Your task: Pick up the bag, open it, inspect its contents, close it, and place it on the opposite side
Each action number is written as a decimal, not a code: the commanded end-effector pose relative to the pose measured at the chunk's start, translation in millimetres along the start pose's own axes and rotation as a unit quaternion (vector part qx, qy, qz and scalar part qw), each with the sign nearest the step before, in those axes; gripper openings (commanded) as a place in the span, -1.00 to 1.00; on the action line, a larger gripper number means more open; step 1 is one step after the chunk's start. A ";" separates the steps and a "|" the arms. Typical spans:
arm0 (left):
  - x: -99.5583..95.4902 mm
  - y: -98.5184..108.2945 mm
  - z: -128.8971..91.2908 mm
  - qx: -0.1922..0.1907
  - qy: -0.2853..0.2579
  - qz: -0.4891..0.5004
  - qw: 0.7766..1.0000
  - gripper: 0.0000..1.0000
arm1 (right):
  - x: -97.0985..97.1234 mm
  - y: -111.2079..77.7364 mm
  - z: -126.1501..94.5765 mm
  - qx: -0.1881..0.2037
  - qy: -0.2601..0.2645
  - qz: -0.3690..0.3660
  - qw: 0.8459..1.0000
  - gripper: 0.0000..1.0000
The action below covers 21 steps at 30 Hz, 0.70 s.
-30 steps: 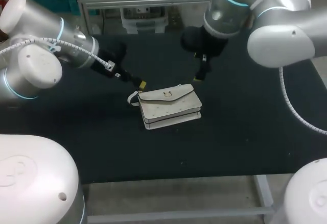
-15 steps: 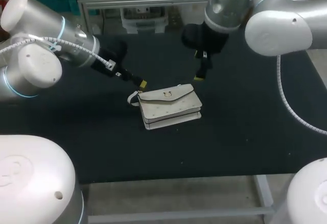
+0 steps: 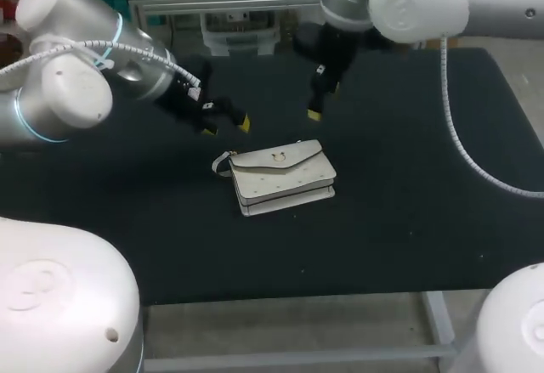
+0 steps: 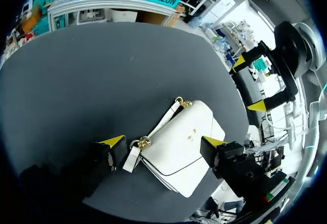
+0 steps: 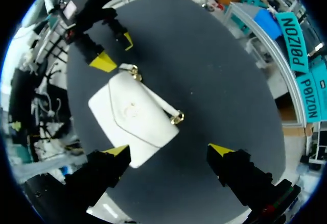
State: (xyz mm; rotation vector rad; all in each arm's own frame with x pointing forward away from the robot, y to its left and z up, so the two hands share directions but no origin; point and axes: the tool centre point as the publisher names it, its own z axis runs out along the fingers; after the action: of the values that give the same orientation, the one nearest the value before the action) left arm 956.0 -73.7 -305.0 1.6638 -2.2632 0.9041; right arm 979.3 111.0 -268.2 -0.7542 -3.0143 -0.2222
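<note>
Lying flap-shut, white bag; L pincer & R pincer both spread, empty.

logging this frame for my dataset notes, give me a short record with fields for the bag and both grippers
bag: white, lying flap-up on the black table
flap: closed, gold clasp on it
left gripper: open, clear of the bag, near its strap end
right gripper: open, clear of the bag, beyond its far edge
held: nothing in either gripper
</note>
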 end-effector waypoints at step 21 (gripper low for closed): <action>-2.0 30.9 9.0 -0.043 0.101 -0.335 0.936 1.00 | 14.4 -27.2 20.6 -0.055 0.225 0.442 0.867 1.00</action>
State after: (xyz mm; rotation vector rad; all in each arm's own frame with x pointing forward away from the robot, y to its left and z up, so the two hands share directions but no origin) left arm 932.3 -75.4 -309.1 2.0364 -1.4685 0.6505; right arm 962.1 103.7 -279.7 -1.4049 -2.2670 -0.1604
